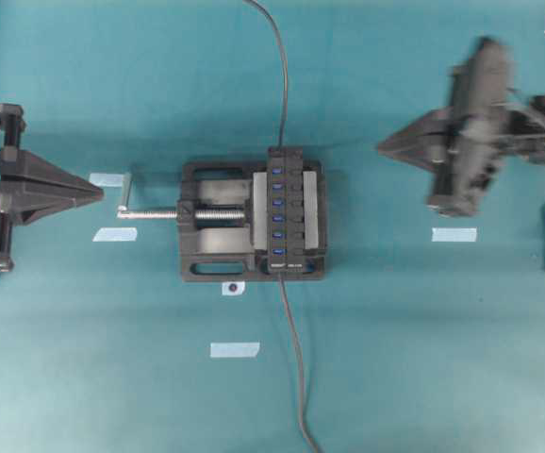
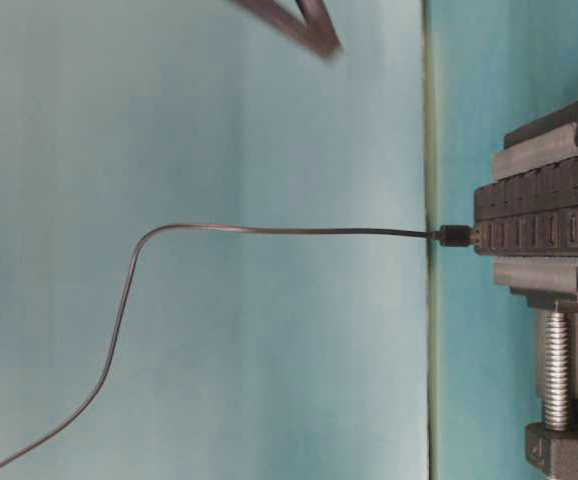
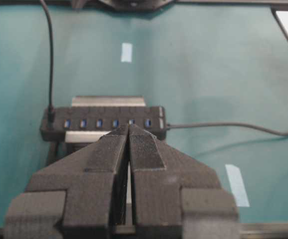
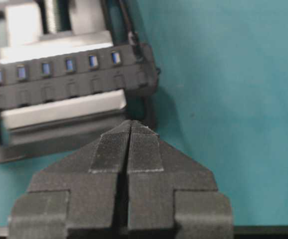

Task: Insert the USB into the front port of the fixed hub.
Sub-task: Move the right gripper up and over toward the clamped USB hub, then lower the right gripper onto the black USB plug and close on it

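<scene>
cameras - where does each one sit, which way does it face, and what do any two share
Overhead exterior: above the table looking straight down at the fixed hub in the vise; left gripper and blurred right gripper at the sides.
Table-level exterior: low, picture turned sideways, facing the hub's end where the USB is plugged; a blurred gripper tip shows.
Left wrist: behind the shut left gripper, facing the hub's blue slots.
Right wrist: behind the shut right gripper, facing the hub.
Shared: both wrist views show the hub.

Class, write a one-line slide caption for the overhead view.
USB plugged into the vise-clamped hub; both grippers, left and right, shut and clear.
</scene>
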Motion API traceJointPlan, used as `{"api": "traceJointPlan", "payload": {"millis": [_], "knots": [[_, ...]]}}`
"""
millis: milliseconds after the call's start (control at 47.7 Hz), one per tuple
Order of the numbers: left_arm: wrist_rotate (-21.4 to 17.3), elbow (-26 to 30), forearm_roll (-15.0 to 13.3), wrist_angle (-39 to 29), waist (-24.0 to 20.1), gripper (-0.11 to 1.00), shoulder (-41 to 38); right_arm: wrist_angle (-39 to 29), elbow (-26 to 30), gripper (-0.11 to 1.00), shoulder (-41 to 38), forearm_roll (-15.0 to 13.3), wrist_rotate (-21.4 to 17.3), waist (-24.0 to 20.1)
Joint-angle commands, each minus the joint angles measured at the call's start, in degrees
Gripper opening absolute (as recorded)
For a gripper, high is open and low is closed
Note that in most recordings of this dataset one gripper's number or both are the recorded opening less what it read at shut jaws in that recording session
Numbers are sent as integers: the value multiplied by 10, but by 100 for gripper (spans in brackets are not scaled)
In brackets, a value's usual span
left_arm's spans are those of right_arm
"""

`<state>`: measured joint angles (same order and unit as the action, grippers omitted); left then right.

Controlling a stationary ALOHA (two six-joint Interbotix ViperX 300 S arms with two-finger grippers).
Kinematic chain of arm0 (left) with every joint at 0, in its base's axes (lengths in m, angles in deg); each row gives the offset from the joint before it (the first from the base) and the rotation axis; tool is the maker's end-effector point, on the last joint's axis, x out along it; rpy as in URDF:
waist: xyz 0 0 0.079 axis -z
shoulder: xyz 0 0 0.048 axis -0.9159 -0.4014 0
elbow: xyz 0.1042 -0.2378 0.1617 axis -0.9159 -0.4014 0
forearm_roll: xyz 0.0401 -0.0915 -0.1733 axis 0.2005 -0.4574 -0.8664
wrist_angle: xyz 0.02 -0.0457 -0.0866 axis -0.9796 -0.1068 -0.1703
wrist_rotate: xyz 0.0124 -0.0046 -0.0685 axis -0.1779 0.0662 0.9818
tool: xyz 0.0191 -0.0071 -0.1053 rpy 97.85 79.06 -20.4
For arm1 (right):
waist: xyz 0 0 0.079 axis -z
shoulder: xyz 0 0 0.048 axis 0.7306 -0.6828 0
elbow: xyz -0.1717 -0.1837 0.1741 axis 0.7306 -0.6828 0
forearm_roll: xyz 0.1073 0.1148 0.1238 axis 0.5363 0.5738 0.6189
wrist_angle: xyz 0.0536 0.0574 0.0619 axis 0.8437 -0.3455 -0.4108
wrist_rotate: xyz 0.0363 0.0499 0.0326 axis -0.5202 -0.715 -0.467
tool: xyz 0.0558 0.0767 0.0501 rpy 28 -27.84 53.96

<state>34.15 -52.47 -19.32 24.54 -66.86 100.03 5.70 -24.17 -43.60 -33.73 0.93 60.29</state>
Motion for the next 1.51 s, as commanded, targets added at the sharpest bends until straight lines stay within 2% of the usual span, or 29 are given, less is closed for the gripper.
{"api": "traceJointPlan", "payload": {"millis": [0,314,629,1069,1278,1488], "knots": [[-1,15,2,2,-2,0,-1,14,35,-6,-33,-1,22,11],[-3,13,2,2,-2,0,-1,46,82,-6,-132,-1,45,25],[-3,8,2,2,-2,0,1,61,120,-6,-204,-1,46,27],[1,-8,1,0,-2,0,35,54,149,-6,-229,-1,42,27],[2,3,1,-54,-2,0,37,54,154,-6,-227,-1,40,23],[2,5,2,-61,-2,0,40,40,163,0,-232,0,40,22]]}}
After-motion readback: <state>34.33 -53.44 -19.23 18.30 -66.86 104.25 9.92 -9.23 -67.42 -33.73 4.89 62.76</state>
